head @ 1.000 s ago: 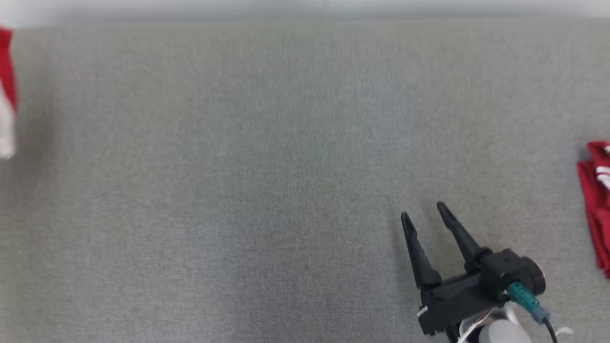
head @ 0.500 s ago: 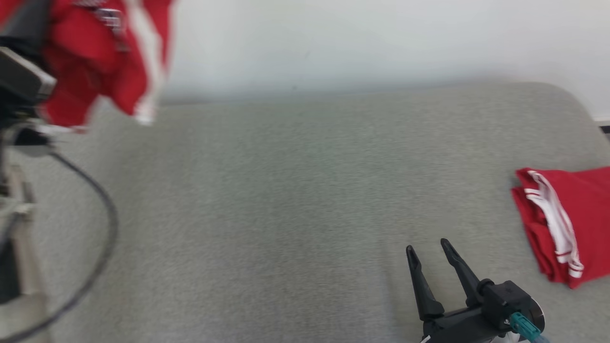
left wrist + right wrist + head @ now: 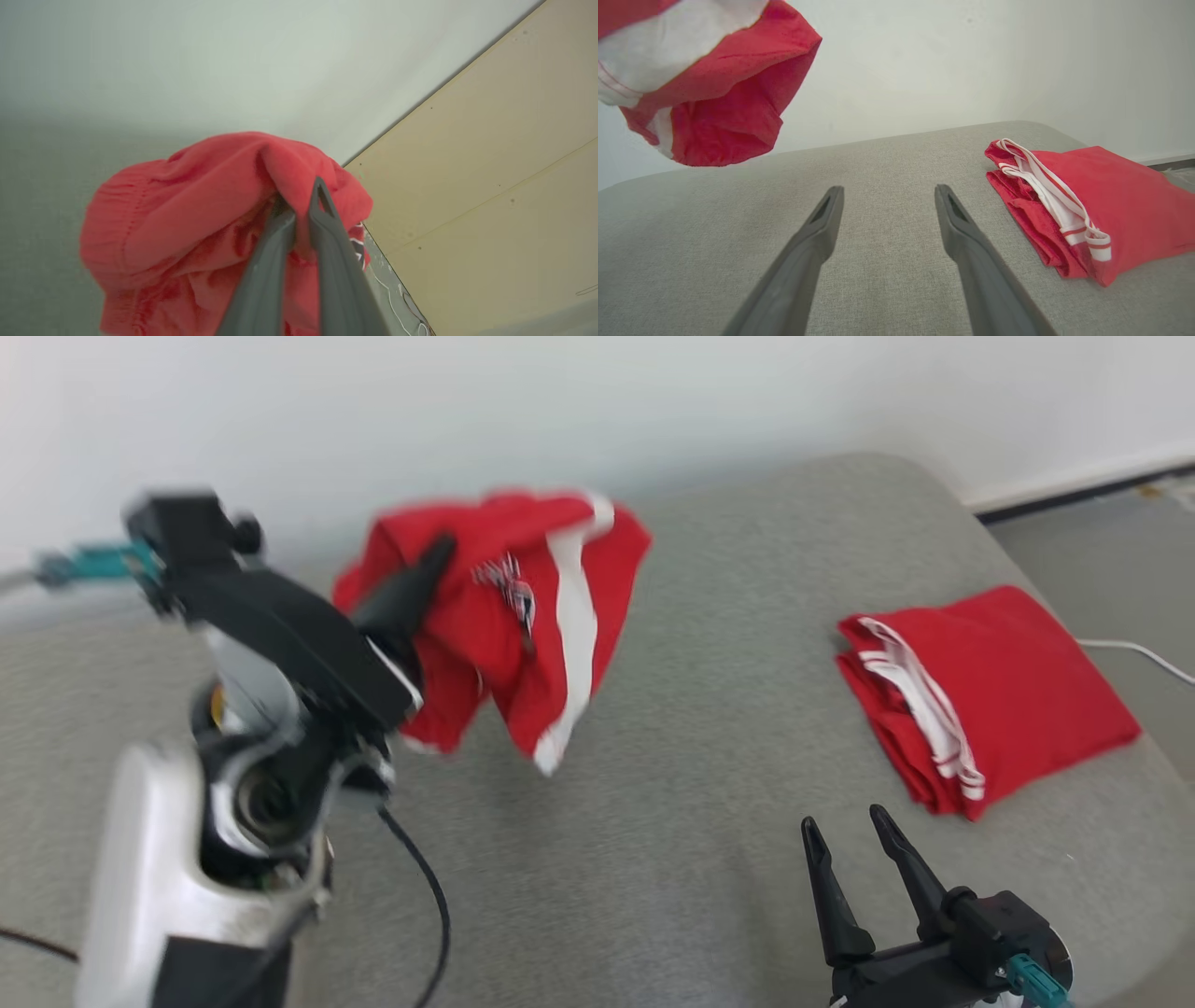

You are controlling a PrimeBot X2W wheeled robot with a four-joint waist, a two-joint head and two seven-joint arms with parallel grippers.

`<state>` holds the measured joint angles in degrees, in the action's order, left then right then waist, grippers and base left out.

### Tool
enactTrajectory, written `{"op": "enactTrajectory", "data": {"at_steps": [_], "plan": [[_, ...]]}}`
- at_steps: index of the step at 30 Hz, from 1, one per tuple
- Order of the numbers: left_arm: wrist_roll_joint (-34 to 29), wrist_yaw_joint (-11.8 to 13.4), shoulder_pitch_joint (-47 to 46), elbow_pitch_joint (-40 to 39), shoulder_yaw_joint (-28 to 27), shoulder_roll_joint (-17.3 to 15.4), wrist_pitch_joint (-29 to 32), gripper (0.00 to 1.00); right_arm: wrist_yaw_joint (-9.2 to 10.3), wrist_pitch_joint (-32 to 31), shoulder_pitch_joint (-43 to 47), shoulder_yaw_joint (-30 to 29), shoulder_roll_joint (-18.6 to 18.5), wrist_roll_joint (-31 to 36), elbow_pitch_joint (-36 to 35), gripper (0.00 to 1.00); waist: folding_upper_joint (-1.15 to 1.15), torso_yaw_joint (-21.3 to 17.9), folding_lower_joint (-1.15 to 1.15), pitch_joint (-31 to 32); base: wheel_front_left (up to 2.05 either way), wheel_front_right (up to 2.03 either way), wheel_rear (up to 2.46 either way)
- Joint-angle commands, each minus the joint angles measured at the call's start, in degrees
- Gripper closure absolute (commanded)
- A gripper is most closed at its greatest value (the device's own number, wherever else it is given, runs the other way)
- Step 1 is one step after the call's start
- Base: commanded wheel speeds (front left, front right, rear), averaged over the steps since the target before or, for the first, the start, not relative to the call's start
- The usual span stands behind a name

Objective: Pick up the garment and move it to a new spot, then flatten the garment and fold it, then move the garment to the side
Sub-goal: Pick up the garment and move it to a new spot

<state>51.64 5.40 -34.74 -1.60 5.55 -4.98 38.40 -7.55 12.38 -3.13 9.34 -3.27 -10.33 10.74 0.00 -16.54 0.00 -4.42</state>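
Two red pieces are on show over a grey woven bench (image 3: 709, 775) with rounded corners, with a plain white wall (image 3: 579, 401) behind it and grey floor (image 3: 1111, 541) past its far right corner. Starting at the left, the left gripper (image 3: 442, 549) is up in the air near the bench's far edge. Its dark fingers (image 3: 266, 280) are pinched tight on the garment (image 3: 467, 625), a soft red knit with a broad white stripe and a small printed mark, bunched and dangling clear of the fabric top. A black cable (image 3: 431, 896) loops below that arm. Moving right, the right gripper (image 3: 842, 819) sits low by the near edge, jaws spread wide and empty. Further right, a folded red stack (image 3: 1018, 672) with white-striped trim lies flat at the right edge.
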Motion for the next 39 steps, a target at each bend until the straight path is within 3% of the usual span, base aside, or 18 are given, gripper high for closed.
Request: {"op": "enactTrajectory", "data": {"at_steps": [1,8,13,15,16,23,32,39], "plan": [[-0.5,-0.4,0.8,0.2,0.1,0.1,-0.5,1.00,0.15,0.1,0.4,-0.1,0.1,-0.2,-0.2,0.00,0.00,-3.5,0.00,-2.0,0.00,0.00,0.00],[2.1,-1.8,7.5,9.1,3.3,1.8,-8.3,1.00,0.15,0.6,-0.3,-0.5,0.3,-0.6,-0.4,0.00,0.00,-5.0,0.00,-3.8,0.00,0.00,0.00],[-0.2,-2.4,10.3,17.5,9.1,2.0,-14.5,1.00,0.15,0.2,-0.8,-0.7,0.3,-0.2,-0.4,0.00,0.00,-4.0,0.00,-3.8,0.00,0.00,0.00],[-0.7,-2.5,10.6,20.2,11.4,2.1,-16.9,0.56,0.15,0.2,-1.0,-0.6,0.4,-0.1,-0.5,0.00,0.00,-3.1,0.00,-3.6,0.00,0.00,0.00],[0.0,-2.5,10.7,21.1,12.2,2.0,-18.2,0.00,0.15,0.1,-1.0,-0.5,0.4,-0.1,-0.5,0.00,0.00,-2.7,0.00,-3.4,0.00,0.00,0.00],[0.8,-3.0,9.6,21.4,16.1,2.1,-30.0,0.00,0.15,-0.5,0.2,-0.9,0.3,0.1,-0.5,0.00,0.00,1.3,0.00,-1.5,0.00,0.00,0.00],[-6.7,-4.8,16.6,17.0,15.2,0.0,-49.3,0.00,0.15,-1.6,2.8,-4.4,-0.7,0.5,-2.1,0.00,0.00,6.6,0.00,1.7,0.00,0.00,0.00],[-14.1,-6.3,24.6,13.6,11.9,-3.0,-53.5,0.00,0.15,-2.6,7.5,-8.6,-1.7,1.2,-4.5,0.00,0.00,11.4,0.00,3.9,0.00,0.00,0.00]]}}
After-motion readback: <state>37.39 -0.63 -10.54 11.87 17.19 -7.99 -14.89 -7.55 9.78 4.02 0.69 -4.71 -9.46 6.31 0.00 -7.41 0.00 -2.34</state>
